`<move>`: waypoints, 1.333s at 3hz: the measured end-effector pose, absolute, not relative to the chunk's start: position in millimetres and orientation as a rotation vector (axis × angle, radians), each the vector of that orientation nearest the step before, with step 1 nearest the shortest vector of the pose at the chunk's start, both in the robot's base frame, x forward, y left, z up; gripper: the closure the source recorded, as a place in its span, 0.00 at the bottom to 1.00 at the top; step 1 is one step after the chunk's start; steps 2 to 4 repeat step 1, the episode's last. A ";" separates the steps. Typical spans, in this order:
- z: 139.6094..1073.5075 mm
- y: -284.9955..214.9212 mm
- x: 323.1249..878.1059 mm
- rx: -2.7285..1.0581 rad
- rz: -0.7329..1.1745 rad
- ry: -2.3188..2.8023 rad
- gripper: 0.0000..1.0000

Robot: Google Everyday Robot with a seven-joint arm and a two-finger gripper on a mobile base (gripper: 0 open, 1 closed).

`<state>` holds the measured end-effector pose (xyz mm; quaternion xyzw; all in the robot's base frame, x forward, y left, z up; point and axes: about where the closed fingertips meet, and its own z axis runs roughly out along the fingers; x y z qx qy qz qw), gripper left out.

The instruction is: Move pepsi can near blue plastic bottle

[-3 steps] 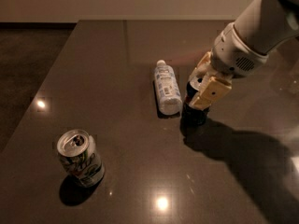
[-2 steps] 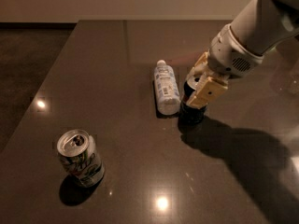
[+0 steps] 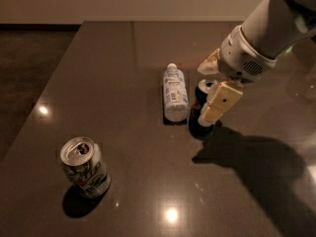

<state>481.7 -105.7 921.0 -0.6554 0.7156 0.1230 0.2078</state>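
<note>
The end effector (image 3: 205,94) is at the right of centre, open at the pepsi can (image 3: 196,123). One flat, cream-coloured finger (image 3: 220,101) lies against the can's near-right side. The other finger is spread on the far side. The can is a dark cylinder standing upright on the tabletop (image 3: 123,58). Behind the fingers sits a white, rounded wrist housing (image 3: 247,58).

Just left of the can lies the blue plastic bottle (image 3: 175,92). It is on its side, clear and ribbed, with its white cap pointing far. Whether the two touch cannot be determined.

Well apart, near left, a white-and-green can (image 3: 85,168) stands with its silver top opened. The tabletop is dark, smooth and glossy, with bright light reflections.
</note>
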 end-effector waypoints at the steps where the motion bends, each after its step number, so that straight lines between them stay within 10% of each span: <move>1: 921.0 -105.7 481.6 -1.825 0.342 1.992 0.00; 4: 921.0 -105.7 481.6 -1.825 0.342 1.992 0.00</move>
